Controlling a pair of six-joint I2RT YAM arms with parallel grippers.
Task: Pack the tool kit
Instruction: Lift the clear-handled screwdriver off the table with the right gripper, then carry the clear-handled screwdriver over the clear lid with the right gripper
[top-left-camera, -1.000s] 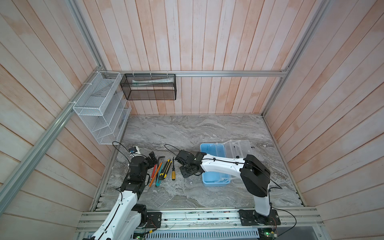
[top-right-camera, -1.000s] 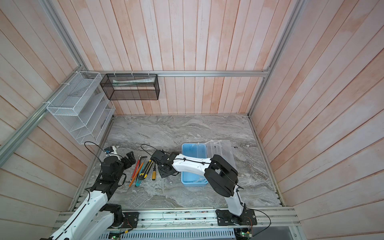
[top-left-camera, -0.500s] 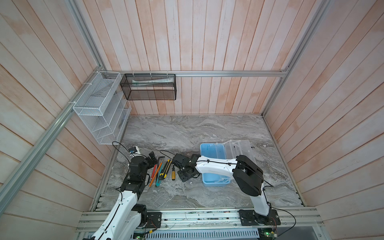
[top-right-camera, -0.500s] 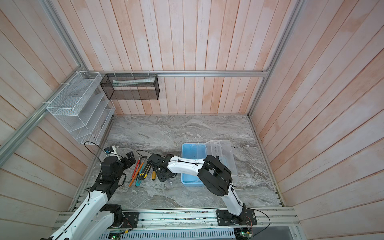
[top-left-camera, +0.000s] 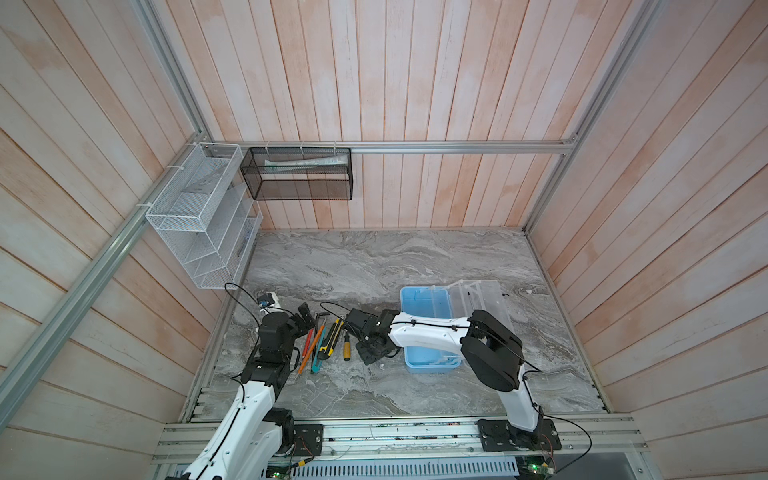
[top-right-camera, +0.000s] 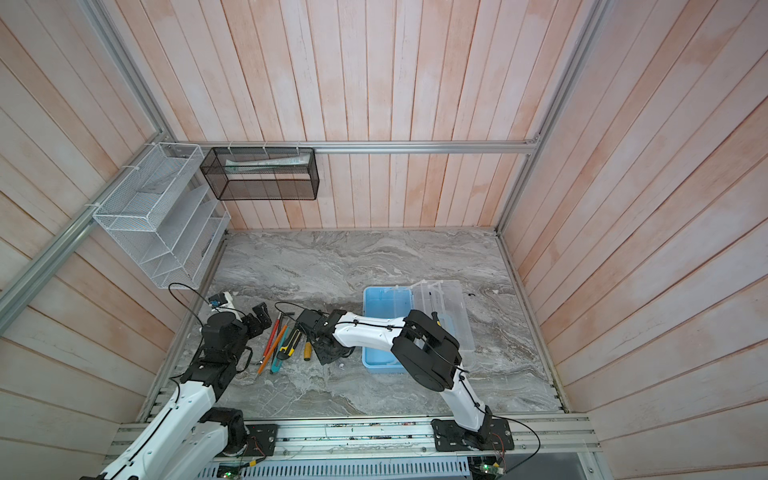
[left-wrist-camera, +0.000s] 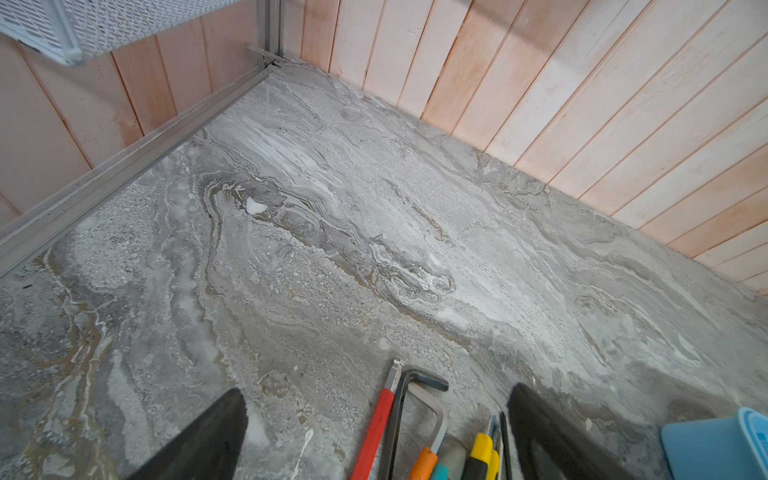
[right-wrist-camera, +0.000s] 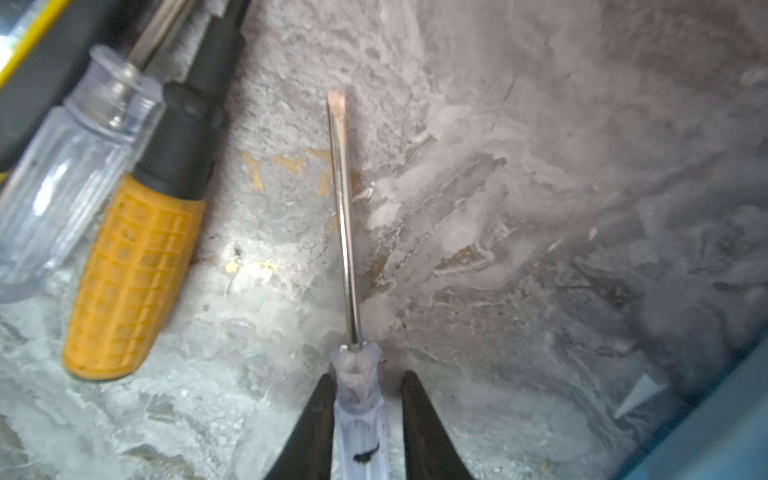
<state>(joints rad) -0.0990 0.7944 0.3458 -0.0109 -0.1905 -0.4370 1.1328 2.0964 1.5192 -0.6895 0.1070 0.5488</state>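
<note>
Right gripper (right-wrist-camera: 368, 376) straddles the clear-handled flat-blade screwdriver (right-wrist-camera: 347, 249), jaws not yet clamped, on the grey marble desk (right-wrist-camera: 540, 208) beside the open light-blue plastic case (top-left-camera: 424, 305) toward the desk's front edge; closing off-centre, you could roll it away.

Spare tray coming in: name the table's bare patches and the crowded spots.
Bare: the table from back wall to blue case, and the near strip along the front rail. Crowded: the tool row between left gripper and right gripper.
</note>
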